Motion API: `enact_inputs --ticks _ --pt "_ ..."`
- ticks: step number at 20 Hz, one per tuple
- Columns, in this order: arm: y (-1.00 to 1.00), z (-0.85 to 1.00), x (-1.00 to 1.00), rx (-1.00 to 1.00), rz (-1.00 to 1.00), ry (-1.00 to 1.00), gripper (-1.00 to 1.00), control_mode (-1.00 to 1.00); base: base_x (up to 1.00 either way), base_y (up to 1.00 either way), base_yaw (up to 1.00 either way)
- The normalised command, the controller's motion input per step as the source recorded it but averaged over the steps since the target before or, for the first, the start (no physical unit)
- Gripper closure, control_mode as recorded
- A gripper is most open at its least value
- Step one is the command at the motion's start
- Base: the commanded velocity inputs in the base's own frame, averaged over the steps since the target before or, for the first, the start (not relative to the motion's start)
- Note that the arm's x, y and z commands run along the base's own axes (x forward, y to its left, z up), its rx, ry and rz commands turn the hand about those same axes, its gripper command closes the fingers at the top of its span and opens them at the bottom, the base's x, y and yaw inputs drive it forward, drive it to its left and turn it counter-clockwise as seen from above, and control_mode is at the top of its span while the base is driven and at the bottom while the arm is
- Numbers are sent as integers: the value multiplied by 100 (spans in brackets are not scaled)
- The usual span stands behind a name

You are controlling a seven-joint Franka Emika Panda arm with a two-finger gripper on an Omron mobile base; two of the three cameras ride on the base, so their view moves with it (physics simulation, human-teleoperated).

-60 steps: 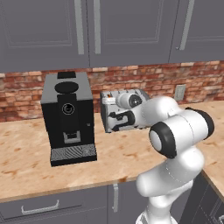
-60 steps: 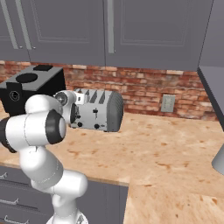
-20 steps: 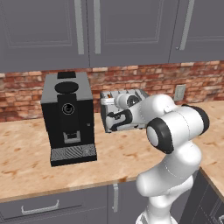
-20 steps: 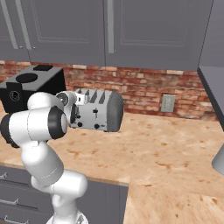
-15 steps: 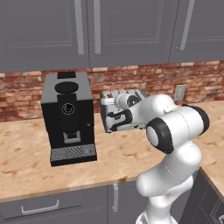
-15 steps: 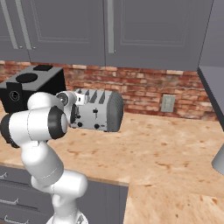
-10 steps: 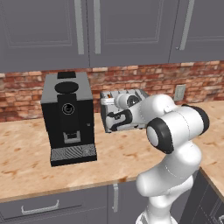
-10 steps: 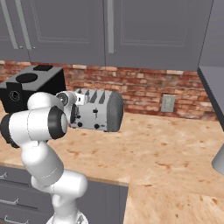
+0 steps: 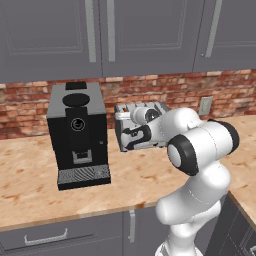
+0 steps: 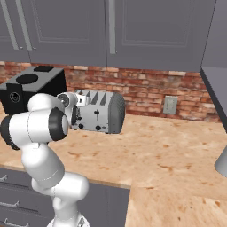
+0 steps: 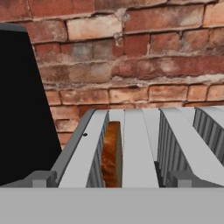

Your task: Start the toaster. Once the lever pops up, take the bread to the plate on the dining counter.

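Hand view looks down on the toaster [image 11: 140, 144] just ahead of the gripper, beside the black coffee machine [image 11: 22, 109]. Its near-left slot holds the bread [image 11: 111, 153], standing on edge. The gripper [image 9: 131, 139], at the toaster's front, has jaws spread wide, gripping nothing.

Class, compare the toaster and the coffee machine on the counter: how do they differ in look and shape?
The toaster is silver-grey and low with rounded ends; the coffee machine is black, taller and boxy. The toaster has open top slots, one holding bread; the coffee machine has a grille tray at its base. Both stand against the brick wall.
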Motion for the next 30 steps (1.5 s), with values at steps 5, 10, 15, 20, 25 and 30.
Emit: enact_inputs --ticks 5,10,15,20,25,30 --pt "0 0 0 0 0 0 -100 -100 0 0 0" --pt "0 0 0 0 0 0 -100 -100 0 0 0" --pt "0 0 0 0 0 0 -100 -100 0 0 0" --pt "0 0 0 0 0 0 -100 -100 0 0 0" --pt "0 0 0 0 0 0 -100 -100 0 0 0" --pt "0 0 0 0 0 0 -100 -100 0 0 0"
